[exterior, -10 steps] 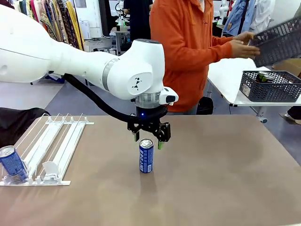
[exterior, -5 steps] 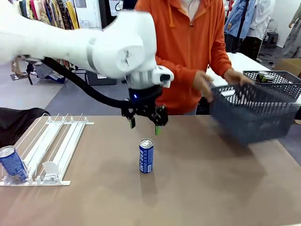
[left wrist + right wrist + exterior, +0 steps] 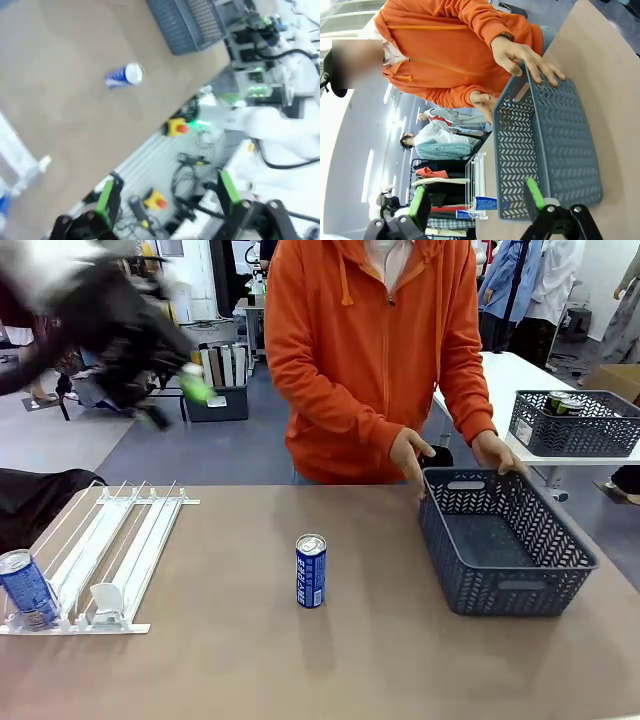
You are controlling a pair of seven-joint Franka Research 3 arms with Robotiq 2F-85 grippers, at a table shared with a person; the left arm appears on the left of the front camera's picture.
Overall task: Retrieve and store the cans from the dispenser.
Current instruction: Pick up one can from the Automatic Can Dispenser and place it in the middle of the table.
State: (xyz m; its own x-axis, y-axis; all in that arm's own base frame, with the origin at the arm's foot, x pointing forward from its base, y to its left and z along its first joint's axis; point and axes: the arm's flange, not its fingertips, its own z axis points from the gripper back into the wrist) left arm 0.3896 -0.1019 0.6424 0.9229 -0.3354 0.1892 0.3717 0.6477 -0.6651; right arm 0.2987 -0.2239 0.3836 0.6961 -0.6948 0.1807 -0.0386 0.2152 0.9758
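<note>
One blue can (image 3: 311, 570) stands upright alone mid-table; in the left wrist view this blue can (image 3: 124, 76) lies far below. A second blue can (image 3: 27, 590) stands at the front lip of the white dispenser (image 3: 110, 555) on the left. My left gripper (image 3: 170, 390) is a blur high at the upper left, well clear of the table. Its wrist view shows the left gripper (image 3: 167, 195) open and holding nothing. My right gripper (image 3: 476, 197) is open too, looking at the grey basket (image 3: 545, 145), with a blue can (image 3: 485, 203) by the rack behind it.
A dark grey perforated basket (image 3: 505, 540) sits on the table's right side, and a person in orange holds its far rim with both hands (image 3: 412, 455). A second basket (image 3: 575, 425) holding cans stands on a white table behind.
My left arm rose off the blue can and swung up and left, leaving it standing. The person brought the grey basket down from the right onto the table.
</note>
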